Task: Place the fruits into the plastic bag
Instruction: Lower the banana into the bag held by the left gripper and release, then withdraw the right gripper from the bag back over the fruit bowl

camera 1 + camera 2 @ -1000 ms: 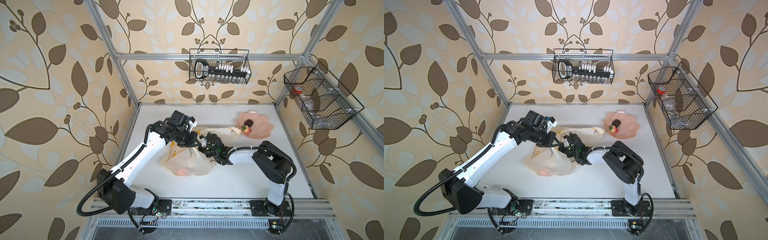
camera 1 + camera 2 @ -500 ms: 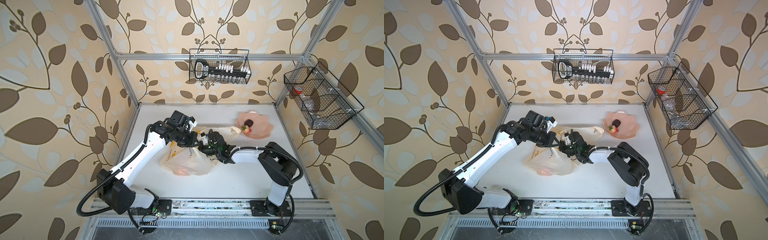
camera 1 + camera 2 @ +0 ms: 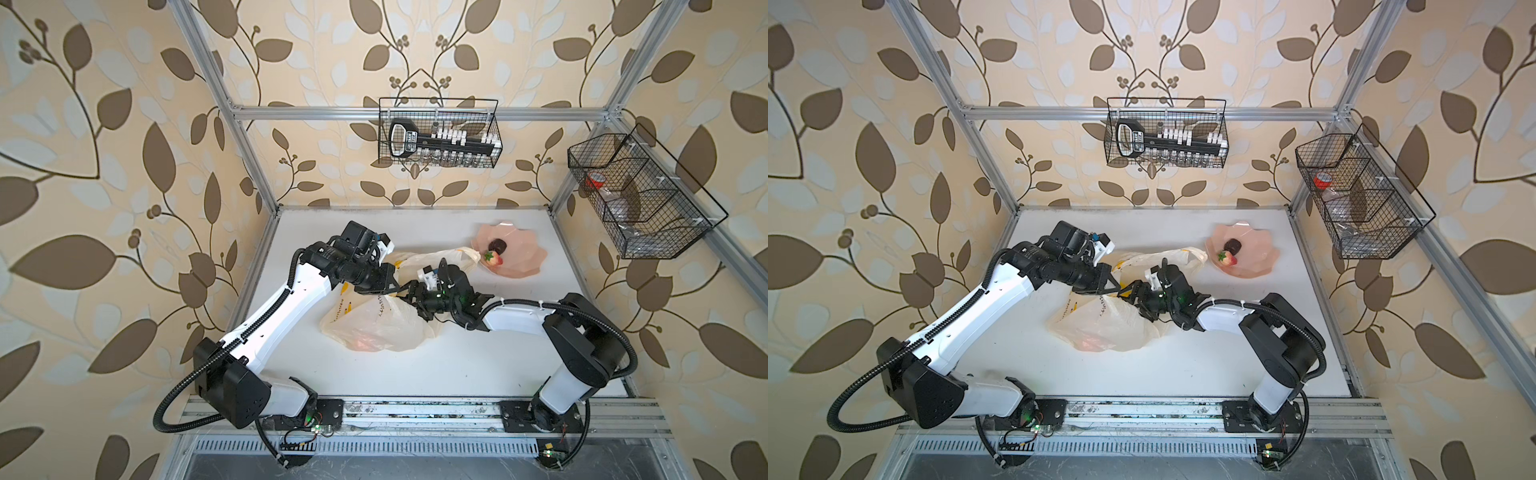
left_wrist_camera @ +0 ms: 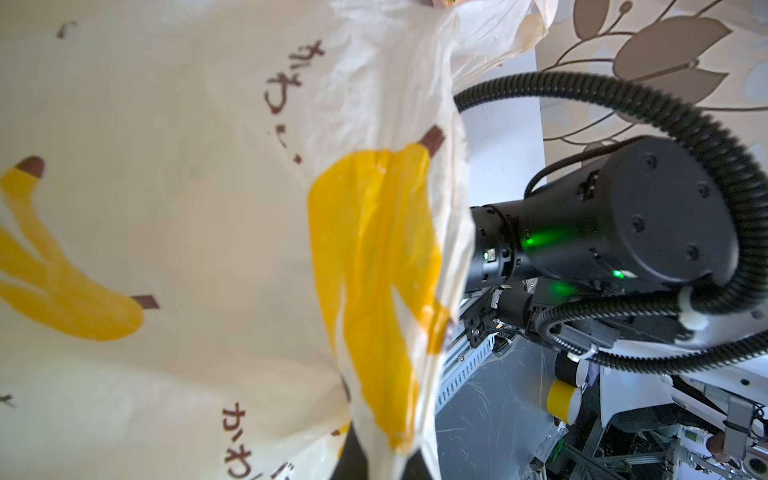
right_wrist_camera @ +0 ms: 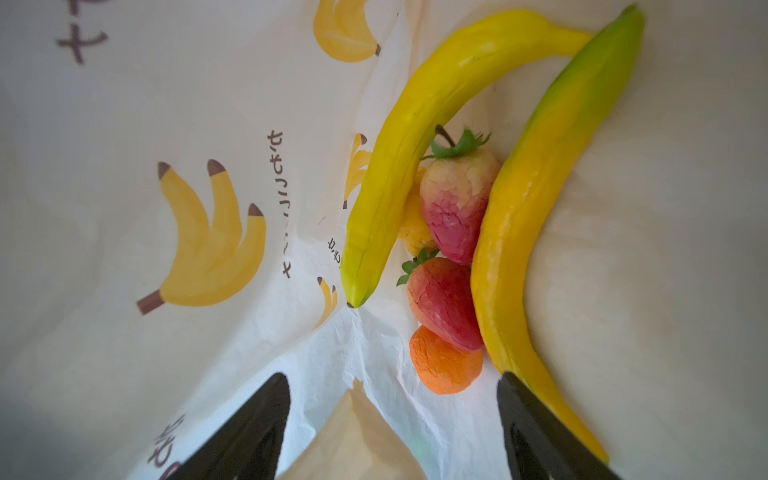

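Where the plastic bag [image 3: 374, 328] lies on the white surface [image 3: 457, 374], we see our left hand [image 3: 394, 289] clenched on its rim. Our right hand [image 5: 390, 386] is released inside the mouth, facing the bananas [image 5: 419, 137], strawberries [image 5: 453, 208] and orange [image 5: 444, 361]. A lone strawberry [image 3: 493, 258] and a dark piece [image 3: 497, 245] rest on the pink plate [image 3: 525, 259].

Hiragana "かわ" on plastic bag [image 4: 187, 104]

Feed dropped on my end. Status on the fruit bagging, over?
Left gripper shut on plastic bag edge. Right gripper open, empty, in bag mouth. Strawberry, dark piece on plate. Nothing blocking.
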Robot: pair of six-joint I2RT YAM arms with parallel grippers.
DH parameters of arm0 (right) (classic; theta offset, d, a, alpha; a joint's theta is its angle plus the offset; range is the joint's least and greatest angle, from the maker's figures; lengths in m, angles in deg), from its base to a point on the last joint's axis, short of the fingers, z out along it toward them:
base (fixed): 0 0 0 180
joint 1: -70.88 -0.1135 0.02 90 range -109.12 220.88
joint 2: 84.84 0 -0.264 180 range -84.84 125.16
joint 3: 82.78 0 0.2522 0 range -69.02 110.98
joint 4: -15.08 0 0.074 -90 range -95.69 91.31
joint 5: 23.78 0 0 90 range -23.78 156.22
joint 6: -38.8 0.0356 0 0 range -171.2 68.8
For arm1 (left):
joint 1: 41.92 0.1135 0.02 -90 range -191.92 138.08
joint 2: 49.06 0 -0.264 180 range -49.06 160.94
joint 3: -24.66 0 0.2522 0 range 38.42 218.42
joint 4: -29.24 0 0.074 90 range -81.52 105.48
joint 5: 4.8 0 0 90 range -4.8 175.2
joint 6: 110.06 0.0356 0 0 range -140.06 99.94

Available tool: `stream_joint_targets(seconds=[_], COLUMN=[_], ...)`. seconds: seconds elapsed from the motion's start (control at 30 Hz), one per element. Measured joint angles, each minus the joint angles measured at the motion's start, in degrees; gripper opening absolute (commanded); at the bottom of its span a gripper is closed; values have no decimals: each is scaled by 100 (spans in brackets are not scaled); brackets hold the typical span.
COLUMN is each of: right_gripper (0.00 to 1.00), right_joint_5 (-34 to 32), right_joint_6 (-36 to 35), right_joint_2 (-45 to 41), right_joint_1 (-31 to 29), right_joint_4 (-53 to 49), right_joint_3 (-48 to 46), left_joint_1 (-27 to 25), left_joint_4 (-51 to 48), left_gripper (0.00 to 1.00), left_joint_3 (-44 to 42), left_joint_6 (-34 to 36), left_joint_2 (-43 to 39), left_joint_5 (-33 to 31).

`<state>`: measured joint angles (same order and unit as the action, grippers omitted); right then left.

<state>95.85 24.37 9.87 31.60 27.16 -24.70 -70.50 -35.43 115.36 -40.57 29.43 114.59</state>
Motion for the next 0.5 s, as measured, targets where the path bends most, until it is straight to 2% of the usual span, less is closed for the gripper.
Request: stream_joint_targets(seconds=[0.5], right_gripper=[80], right_joint_5=[-116], right_joint_6=[-199], right_joint_2=[-1615], right_joint_1=[577], right_joint_4=[-616], right_joint_3=[-935], left_joint_1=[0], left_joint_4=[0], left_gripper=[0], left_joint_3=[0], left_joint_6=[0], left_joint_2=[0], left_joint_5=[-2])
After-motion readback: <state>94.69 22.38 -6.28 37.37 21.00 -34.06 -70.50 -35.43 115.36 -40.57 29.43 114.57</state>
